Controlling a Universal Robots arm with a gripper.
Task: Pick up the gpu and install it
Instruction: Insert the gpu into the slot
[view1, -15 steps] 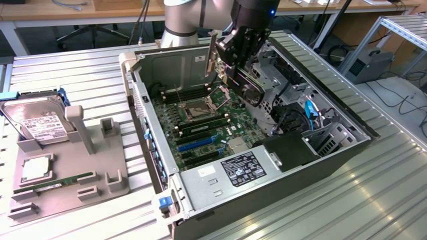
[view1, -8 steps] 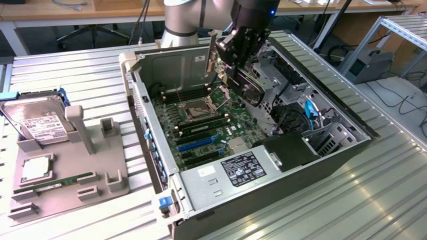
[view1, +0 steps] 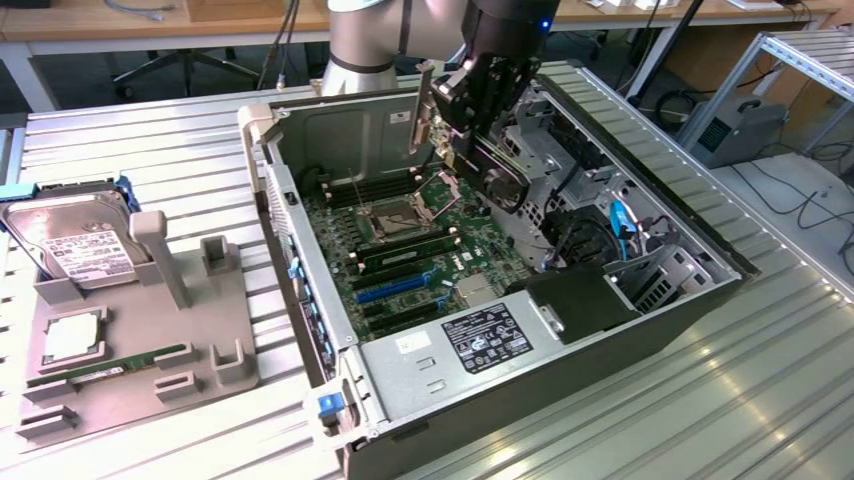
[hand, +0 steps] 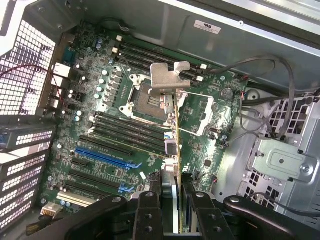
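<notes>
Aloft | jaws clamp gpu (view1: 427, 108) | wrist view: bracket (hand: 169, 76) over motherboard (hand: 115, 132)

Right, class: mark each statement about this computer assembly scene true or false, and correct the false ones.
1. The gripper holds the gpu over the open computer case. True.
2. The gpu is seated in the long blue slot. False: that slot is empty, and the card hangs above the motherboard in the gripper.
3. The hard drive lies inside the case. False: it rests outside, at the exterior view's left, by the grey holder.
4. A green RAM stick lies on the grey holder. True.
</notes>
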